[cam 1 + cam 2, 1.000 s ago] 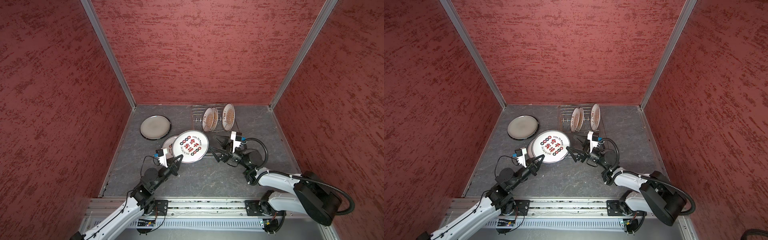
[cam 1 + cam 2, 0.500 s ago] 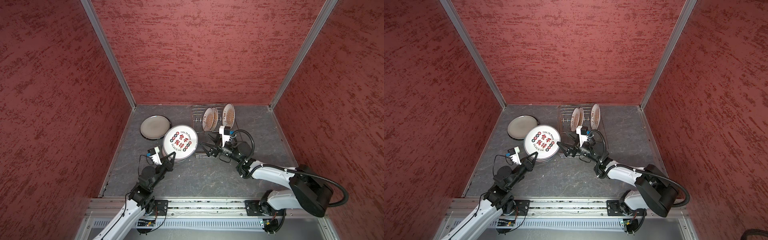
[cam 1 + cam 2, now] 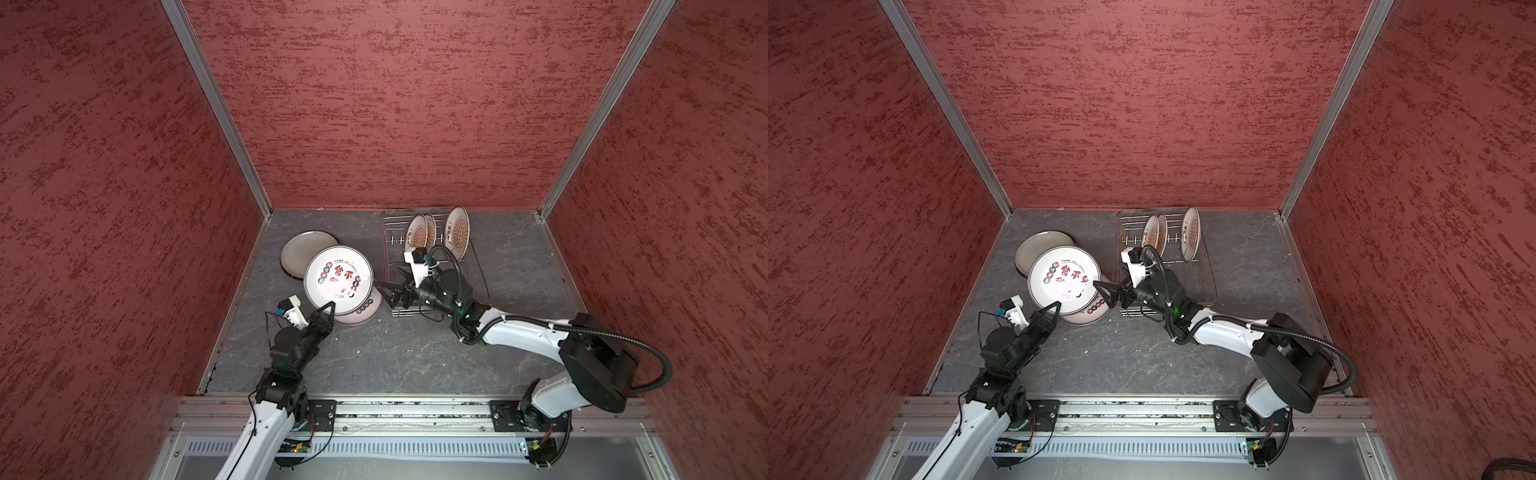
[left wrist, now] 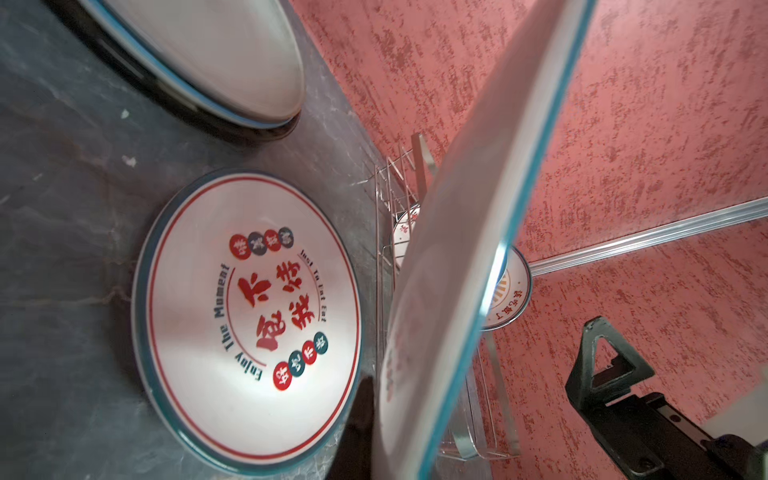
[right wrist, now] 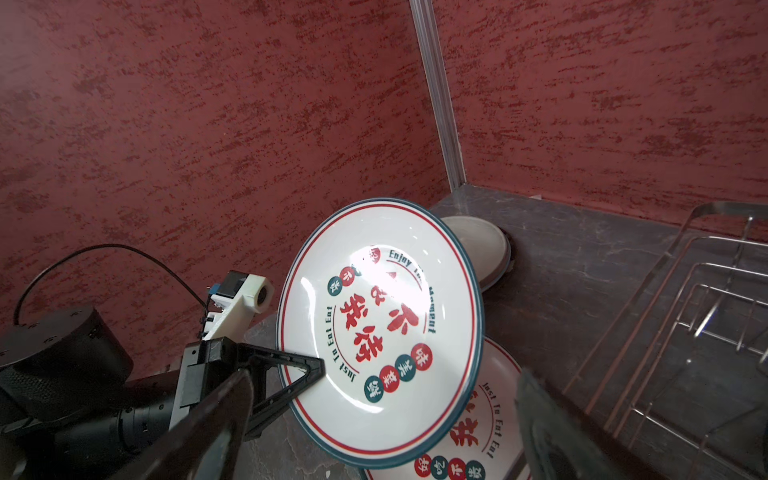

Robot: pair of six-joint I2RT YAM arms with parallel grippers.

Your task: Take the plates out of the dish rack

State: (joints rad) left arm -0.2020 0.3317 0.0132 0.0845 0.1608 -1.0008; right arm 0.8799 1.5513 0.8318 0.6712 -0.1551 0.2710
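Observation:
My left gripper (image 3: 328,309) (image 3: 1054,308) is shut on the near rim of a white plate with red characters (image 3: 338,279) (image 3: 1064,279) (image 5: 382,316). It holds that plate tilted above a matching plate (image 3: 368,311) (image 4: 249,316) lying flat on the table. My right gripper (image 3: 384,293) (image 3: 1102,295) (image 5: 385,372) stands open, empty, close beside the held plate's right rim. A grey plate (image 3: 299,249) (image 3: 1036,247) lies at the far left. The dish rack (image 3: 478,270) (image 3: 1209,270) holds three upright sunburst plates (image 3: 417,233) (image 3: 1191,235).
Red walls enclose the grey table on three sides, with metal corner posts (image 3: 232,137) at the back. The right arm's body (image 3: 519,332) lies across the table's near right. A metal rail (image 3: 395,415) runs along the front edge.
The left gripper has carried the red-character plate leftward over the flat plate. The open right gripper has followed it to the left.

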